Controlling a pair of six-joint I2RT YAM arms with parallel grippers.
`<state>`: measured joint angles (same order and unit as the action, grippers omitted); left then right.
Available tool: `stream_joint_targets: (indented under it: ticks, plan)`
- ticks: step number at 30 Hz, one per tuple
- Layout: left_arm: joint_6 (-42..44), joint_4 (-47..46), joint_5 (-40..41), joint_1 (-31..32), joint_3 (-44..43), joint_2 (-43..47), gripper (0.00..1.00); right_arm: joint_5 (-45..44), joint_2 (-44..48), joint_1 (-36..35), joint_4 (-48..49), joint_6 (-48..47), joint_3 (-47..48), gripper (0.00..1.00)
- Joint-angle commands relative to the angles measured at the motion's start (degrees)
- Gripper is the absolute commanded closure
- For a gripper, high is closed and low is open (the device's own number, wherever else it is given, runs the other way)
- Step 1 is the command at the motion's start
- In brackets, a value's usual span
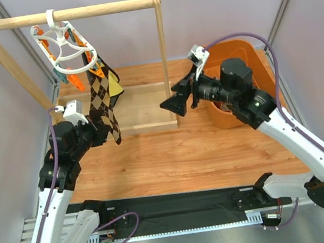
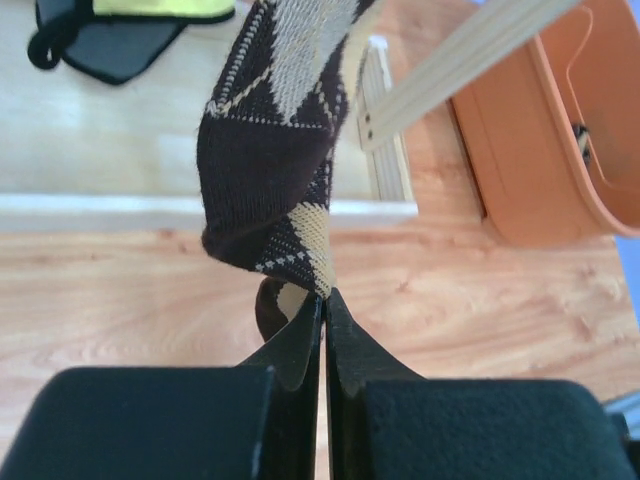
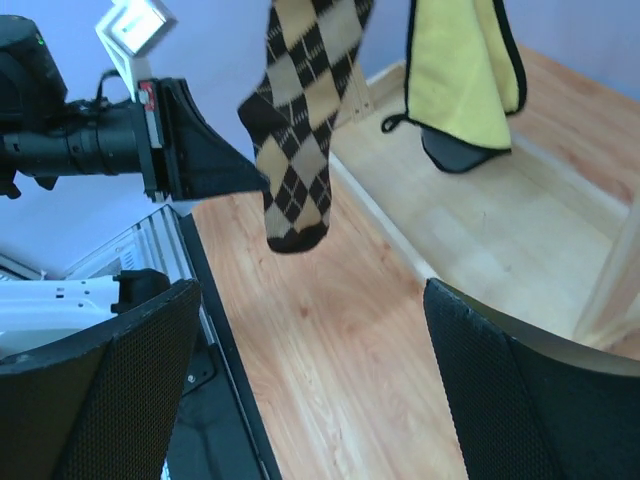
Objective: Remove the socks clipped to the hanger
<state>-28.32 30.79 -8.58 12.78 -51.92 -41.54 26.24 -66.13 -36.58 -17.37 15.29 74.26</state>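
argyle sock point(image 1: 101, 106): tan-black diamonds, hangs limp upper left | left pincer point(image 2: 323, 300): grips its lower end | right pincer point(image 3: 310, 300): gapes open

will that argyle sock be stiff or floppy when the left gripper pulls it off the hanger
Probably floppy: the argyle sock folds and bunches just above where the left gripper pinches it. It is likely light, being thin knit that dangles limp from the hanger. The knit may stretch before it comes free, so expect some give.
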Motion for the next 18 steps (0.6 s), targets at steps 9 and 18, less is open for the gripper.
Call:
stream_joint_targets:
  ticks: [9,18]
  plan:
    - [1.95,17.80,-2.40,-0.56,-12.15,0.76,1.00,5.05,-22.80,-0.86,10.69,-2.89,27.50,0.28]
    - [2.56,22.65,-14.50,-12.23,-14.88,-1.17,1.00,12.70,-36.34,-1.92,27.96,-0.61,34.46,0.27]
